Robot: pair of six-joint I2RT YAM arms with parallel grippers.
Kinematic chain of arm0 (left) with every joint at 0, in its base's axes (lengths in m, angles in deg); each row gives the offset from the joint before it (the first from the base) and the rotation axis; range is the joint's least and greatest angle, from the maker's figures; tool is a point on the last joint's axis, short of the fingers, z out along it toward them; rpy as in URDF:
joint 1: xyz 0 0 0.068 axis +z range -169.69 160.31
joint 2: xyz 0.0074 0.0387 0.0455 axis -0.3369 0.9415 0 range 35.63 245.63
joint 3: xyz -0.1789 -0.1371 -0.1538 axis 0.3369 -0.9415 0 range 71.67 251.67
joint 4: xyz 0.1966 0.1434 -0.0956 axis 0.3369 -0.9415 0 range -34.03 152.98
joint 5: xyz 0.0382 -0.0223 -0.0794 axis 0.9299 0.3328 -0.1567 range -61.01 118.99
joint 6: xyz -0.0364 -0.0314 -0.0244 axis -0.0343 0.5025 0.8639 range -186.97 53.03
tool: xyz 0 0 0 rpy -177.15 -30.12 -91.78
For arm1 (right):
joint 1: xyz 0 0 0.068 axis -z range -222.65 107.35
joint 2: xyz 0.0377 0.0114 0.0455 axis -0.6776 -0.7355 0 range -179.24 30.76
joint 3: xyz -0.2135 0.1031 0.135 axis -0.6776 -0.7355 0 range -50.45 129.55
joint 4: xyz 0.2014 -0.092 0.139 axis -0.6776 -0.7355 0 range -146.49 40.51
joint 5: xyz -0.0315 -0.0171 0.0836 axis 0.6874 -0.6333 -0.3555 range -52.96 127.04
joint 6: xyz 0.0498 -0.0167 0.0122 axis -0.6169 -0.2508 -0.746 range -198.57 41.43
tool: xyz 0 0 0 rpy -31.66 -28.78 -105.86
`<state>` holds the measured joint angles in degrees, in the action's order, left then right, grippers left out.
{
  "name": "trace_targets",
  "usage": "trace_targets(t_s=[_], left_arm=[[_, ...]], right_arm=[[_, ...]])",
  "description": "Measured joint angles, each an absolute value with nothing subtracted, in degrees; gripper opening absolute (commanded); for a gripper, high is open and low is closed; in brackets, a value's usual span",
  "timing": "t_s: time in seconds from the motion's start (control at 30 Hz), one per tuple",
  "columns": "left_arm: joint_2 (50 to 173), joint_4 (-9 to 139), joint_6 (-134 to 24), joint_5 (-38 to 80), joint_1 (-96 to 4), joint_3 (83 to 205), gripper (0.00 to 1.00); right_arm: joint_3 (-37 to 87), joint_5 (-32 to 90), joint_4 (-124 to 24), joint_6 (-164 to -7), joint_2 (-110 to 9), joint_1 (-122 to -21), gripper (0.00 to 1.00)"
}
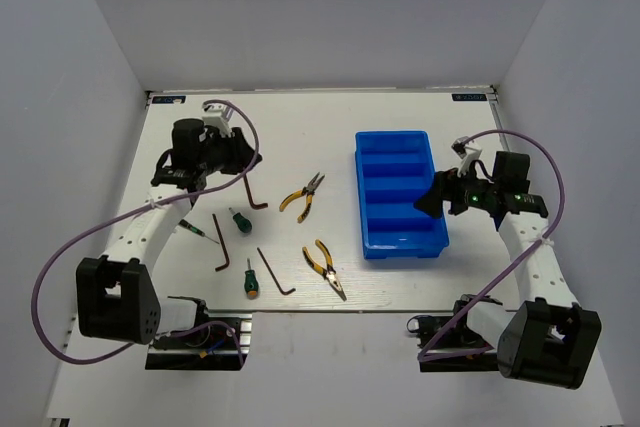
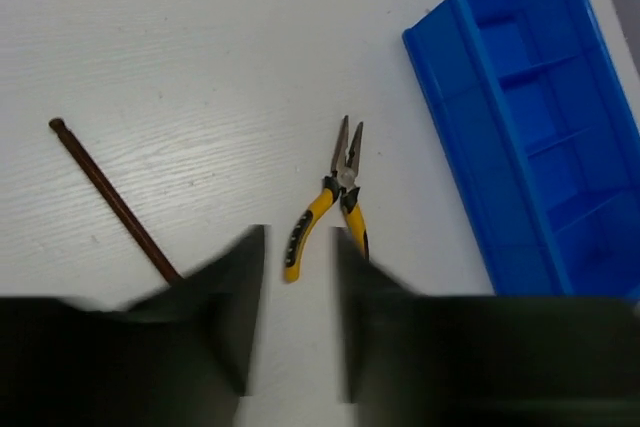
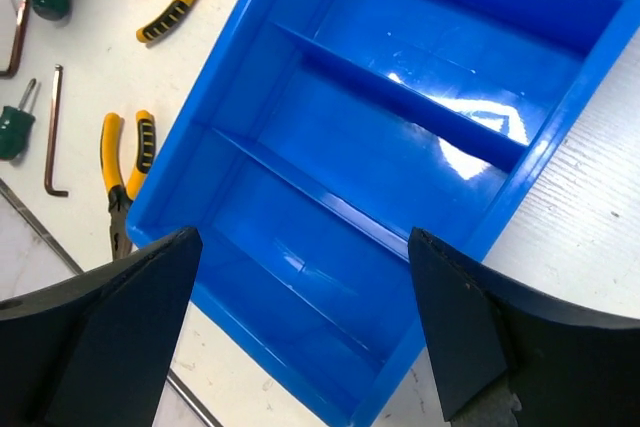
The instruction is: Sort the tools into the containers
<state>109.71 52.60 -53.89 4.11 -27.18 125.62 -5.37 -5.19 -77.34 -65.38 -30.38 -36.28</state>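
One blue tray [image 1: 400, 209] runs near to far.

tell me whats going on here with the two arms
Tool sorting has not started. The blue tray is empty, and the pliers, hex keys and green-handled screwdrivers all lie on the table left of it. The left gripper hovers open near one hex key and pliers; the right gripper hovers open over the tray, holding nothing.
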Motion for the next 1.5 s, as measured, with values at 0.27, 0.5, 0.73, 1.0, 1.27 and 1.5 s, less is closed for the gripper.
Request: trace_targets(t_s=[0.27,0.5,0.73,1.0,1.27,1.5], left_arm=[[123.2,43.8,-53.5,15.8,-27.3,135.2,0.31],[133.9,33.3,-54.0,27.1,-28.5,140.2,0.41],[140.7,28.3,-54.0,32.5,-31.1,144.4,0.38],[145.2,26.1,-53.6,37.6,-34.7,147.8,0.41],[147.0,24.6,-52.0,42.3,-35.2,148.3,0.41],[147.8,24.3,-51.2,41.9,-35.2,148.5,0.41]], right_arm=[[-6.4,-6.5,-76.7,-65.4,-30.0,-36.3,0.83],[-6.4,-5.1,-76.7,-65.5,-29.9,-36.3,0.78],[-6.3,-4.7,-76.8,-65.7,-28.8,-36.3,0.78],[-6.3,-4.4,-76.8,-65.7,-27.2,-36.3,0.79],[-6.3,-4.2,-76.8,-65.7,-25.8,-36.3,0.8],[-6.3,-4.0,-76.8,-65.7,-24.3,-36.3,0.8]])
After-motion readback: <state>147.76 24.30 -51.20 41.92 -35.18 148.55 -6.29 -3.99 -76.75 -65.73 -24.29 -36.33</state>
